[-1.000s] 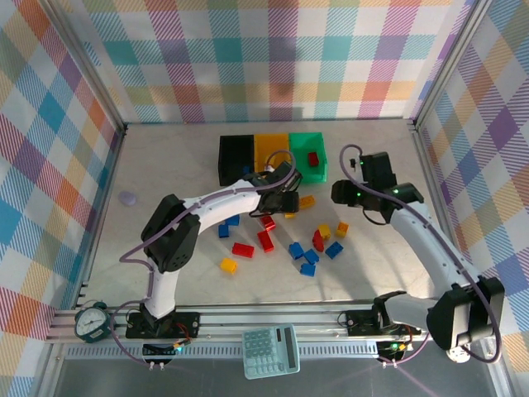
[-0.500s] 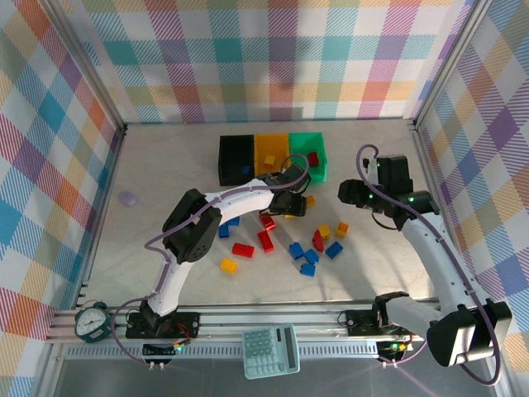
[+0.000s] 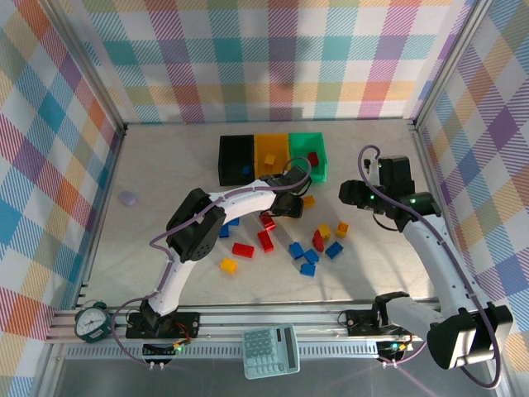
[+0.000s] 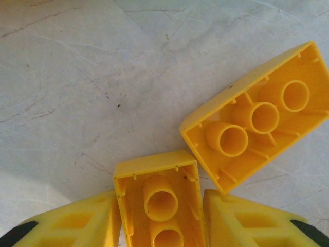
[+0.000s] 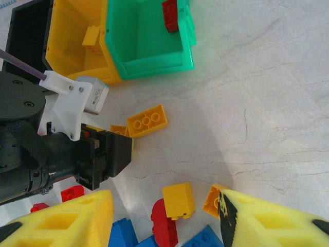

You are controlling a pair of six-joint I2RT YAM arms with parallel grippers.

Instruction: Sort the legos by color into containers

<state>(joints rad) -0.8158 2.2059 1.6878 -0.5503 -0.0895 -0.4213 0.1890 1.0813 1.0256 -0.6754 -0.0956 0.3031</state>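
My left gripper (image 4: 162, 221) is closing on a small yellow lego (image 4: 159, 200), hollow side towards the camera, low over the table. A longer yellow lego (image 4: 262, 116) lies just beyond it. From above, the left gripper (image 3: 291, 207) is just in front of the containers: black (image 3: 234, 142), yellow (image 3: 269, 137) and green (image 3: 306, 136), the green one holding a red lego (image 3: 313, 158). My right gripper (image 5: 164, 211) stands open above a yellow lego (image 5: 179, 199) and a red lego (image 5: 163, 224), gripping nothing. Red, blue and yellow legos (image 3: 296, 250) are scattered mid-table.
A teal calculator (image 3: 270, 351) rests on the front rail and a round gauge (image 3: 89, 321) sits at the front left. A small purple disc (image 3: 126, 198) lies at the left of the table. Checked walls close in three sides.
The left fingers have closed in on the small yellow lego, and that arm's elbow swung right. The right arm drew back to the right, then held still.
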